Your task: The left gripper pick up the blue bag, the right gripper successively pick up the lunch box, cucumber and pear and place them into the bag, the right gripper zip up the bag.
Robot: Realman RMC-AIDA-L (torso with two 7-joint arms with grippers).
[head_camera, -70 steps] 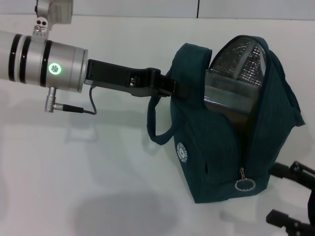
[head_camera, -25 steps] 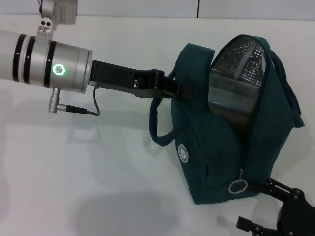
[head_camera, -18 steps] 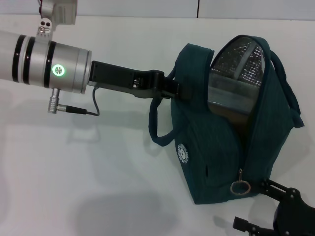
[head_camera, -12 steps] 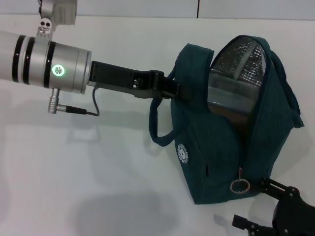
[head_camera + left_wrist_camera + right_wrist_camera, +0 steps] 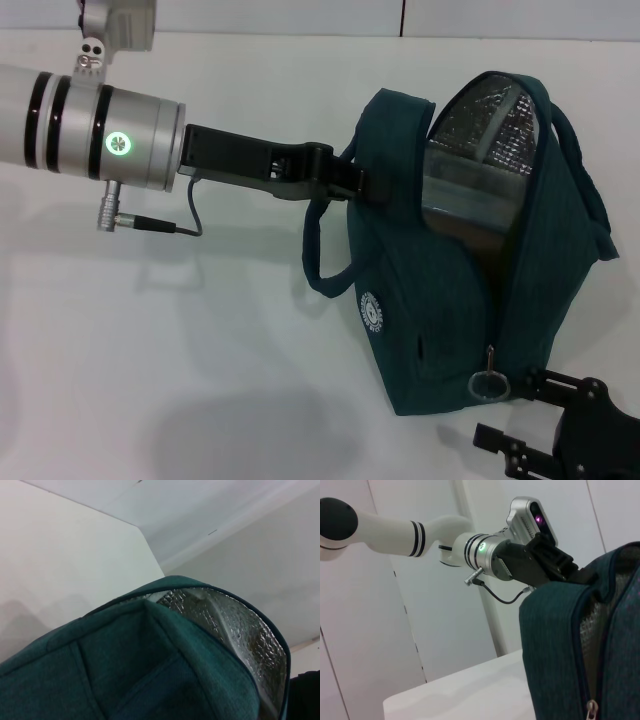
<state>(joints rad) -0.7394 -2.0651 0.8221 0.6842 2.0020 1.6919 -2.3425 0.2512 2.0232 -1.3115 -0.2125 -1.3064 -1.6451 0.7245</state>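
Your left claw [image 5: 352, 182] is clamped on the left rim of the blue bag [image 5: 450, 300], holding it upright over the white bench [image 5: 150, 350] in the right half of the scene, mouth still unzipped so the silver lining [image 5: 490, 125] shows. Something pale and boxy sits inside, probably the lunch box, though you cannot confirm it or see the cucumber or pear from here. Your right claw [image 5: 525, 415] sits at the near right corner, fingers spread apart, one finger just beside the zip's ring pull [image 5: 488, 383] at the low end of the opening, holding nothing. Judging by that, you are lining up for the zip. The risk is a miss: the ring is small and hangs loose, so closing slightly off could pinch fabric or push the ring aside. If you do catch it, pulling along the zip could drag the whole bag, since only one rim is held; the cloth may bunch and jam the slider, or the bag could slip from the left claw.
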